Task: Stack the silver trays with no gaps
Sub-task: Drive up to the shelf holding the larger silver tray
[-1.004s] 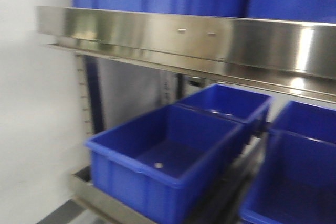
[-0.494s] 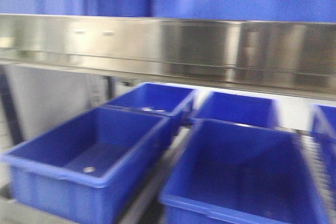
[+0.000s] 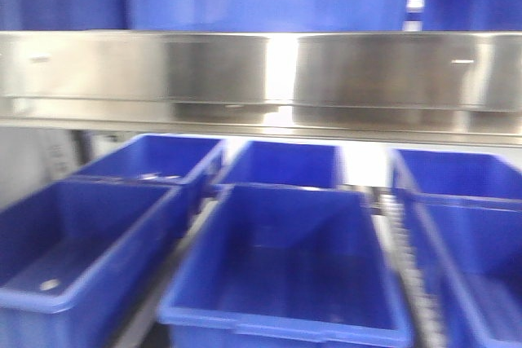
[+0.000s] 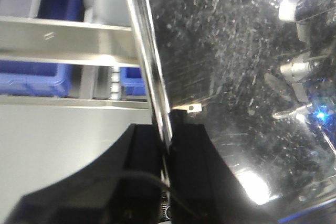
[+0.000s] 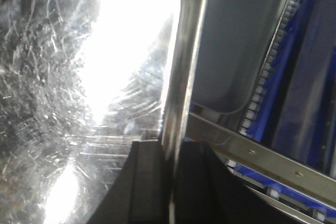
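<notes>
A tray (image 4: 236,77) is being clenched at its rim by the left pincer (image 4: 167,142), with its shiny face spreading rightward. At the right wrist, a tray (image 5: 68,87) rim is being clenched by the right pincer (image 5: 170,156), with bins (image 5: 315,51) lying beyond.

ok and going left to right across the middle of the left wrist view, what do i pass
blue bin → perforated shelf post → silver tray, its rim first, then its scratched shiny face
</notes>
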